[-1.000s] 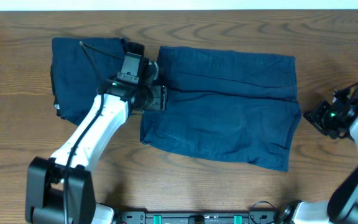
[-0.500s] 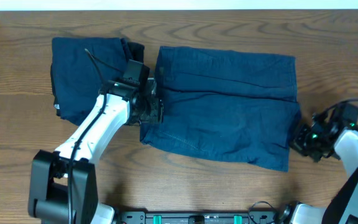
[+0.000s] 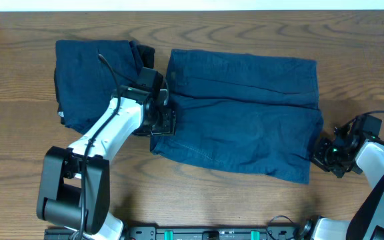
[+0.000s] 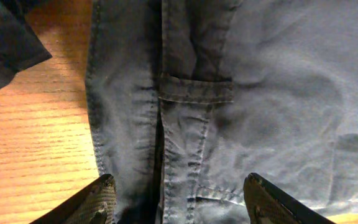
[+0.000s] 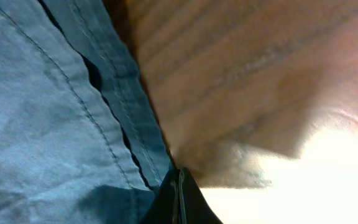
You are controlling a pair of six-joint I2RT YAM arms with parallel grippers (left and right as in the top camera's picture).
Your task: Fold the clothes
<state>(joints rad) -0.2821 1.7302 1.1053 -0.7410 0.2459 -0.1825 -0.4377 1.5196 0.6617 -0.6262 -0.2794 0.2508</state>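
Observation:
The clothes are two dark blue denim pieces. One lies spread out (image 3: 245,113) in the middle of the table. The other is a folded bundle (image 3: 85,80) at the back left, and its corner (image 4: 5,43) shows in the left wrist view. My left gripper (image 3: 167,120) stands open at the spread piece's left edge. Its fingers (image 4: 98,199) straddle a stitched seam of the cloth (image 4: 260,93), the gripper (image 4: 179,183) holding nothing. My right gripper (image 3: 317,155) is shut at the piece's lower right hem (image 5: 42,112). In the right wrist view the gripper (image 5: 180,177) shows no cloth between its tips.
Bare wooden table (image 3: 352,60) surrounds the clothes on the right and front. The arms' black base rail (image 3: 212,233) runs along the front edge. The left arm's white link (image 3: 105,133) lies over the folded bundle's lower right corner.
The right gripper came down and left to the spread piece's lower right hem and shut. The left gripper slid a little toward the front along the piece's left edge, staying open.

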